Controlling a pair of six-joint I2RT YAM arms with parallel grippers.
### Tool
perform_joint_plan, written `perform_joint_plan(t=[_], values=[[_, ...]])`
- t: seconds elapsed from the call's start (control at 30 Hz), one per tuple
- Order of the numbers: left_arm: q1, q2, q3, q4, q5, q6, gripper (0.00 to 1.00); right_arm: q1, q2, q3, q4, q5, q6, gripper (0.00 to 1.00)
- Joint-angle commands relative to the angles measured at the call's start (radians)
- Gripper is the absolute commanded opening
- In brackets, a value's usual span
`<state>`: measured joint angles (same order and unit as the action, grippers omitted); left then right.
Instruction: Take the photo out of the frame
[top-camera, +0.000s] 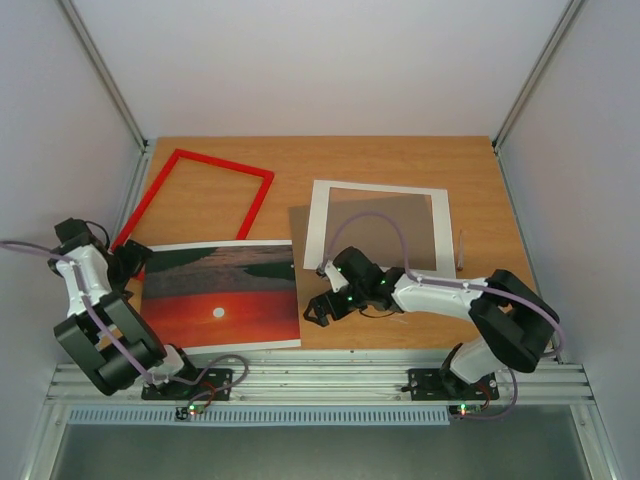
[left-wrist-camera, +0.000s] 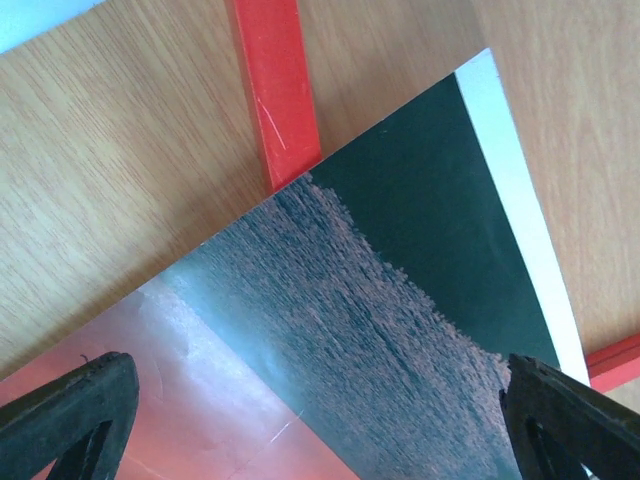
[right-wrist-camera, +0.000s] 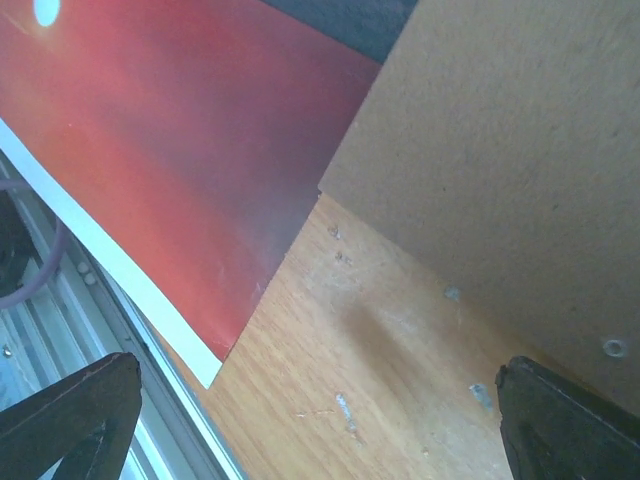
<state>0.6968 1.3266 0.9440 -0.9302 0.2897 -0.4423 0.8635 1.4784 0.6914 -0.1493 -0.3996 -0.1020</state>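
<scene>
The photo (top-camera: 220, 295), a red sunset print with a small white sun, lies flat on the table at the front left, outside the frame. Its top edge overlaps the lower end of the empty red frame (top-camera: 225, 165), which lies behind it. My left gripper (top-camera: 135, 262) hovers open over the photo's top-left corner. In the left wrist view the photo (left-wrist-camera: 350, 320) and a frame bar (left-wrist-camera: 280, 100) lie below the gripper (left-wrist-camera: 320, 420), which holds nothing. My right gripper (top-camera: 322, 293) is open just right of the photo. In its wrist view the gripper (right-wrist-camera: 320, 420) is over bare wood, beside the photo's corner (right-wrist-camera: 180, 150).
A white mat border (top-camera: 378, 188) lies on a brown backing board (top-camera: 400, 235) at the centre right; the board (right-wrist-camera: 500, 150) reaches close to the right gripper. The metal rail (top-camera: 320, 380) runs along the near table edge, and the rail (right-wrist-camera: 60, 300) shows beside the photo.
</scene>
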Motion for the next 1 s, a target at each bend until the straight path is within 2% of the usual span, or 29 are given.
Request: perform_joint_plan(t=[0.0,0.1,0.27,0.5,0.63,0.77,0.97], values=[[0.006,0.034,0.015,0.005,-0.015,0.023,0.99,-0.006,0.058,0.019,0.067,-0.098,0.157,0.97],[0.005,0.03,-0.001,0.013,-0.004,0.021,0.99,0.001,0.115,0.028,0.098,-0.137,0.243,0.96],[-0.008,0.021,-0.004,0.015,-0.004,0.023,0.99,0.033,0.169,0.037,0.128,-0.106,0.345,0.96],[-0.093,0.064,-0.005,0.025,0.001,0.015,0.99,0.065,0.263,0.105,0.146,-0.049,0.403,0.97],[-0.121,0.06,-0.005,0.029,-0.004,0.011,0.99,0.063,0.306,0.128,0.146,0.035,0.419,0.97],[-0.143,0.059,-0.007,0.033,0.006,0.01,0.99,0.028,0.325,0.128,0.14,0.119,0.43,0.98],[-0.173,0.056,-0.007,0.036,0.023,0.01,0.99,-0.093,0.33,0.109,0.135,0.192,0.432,0.98]])
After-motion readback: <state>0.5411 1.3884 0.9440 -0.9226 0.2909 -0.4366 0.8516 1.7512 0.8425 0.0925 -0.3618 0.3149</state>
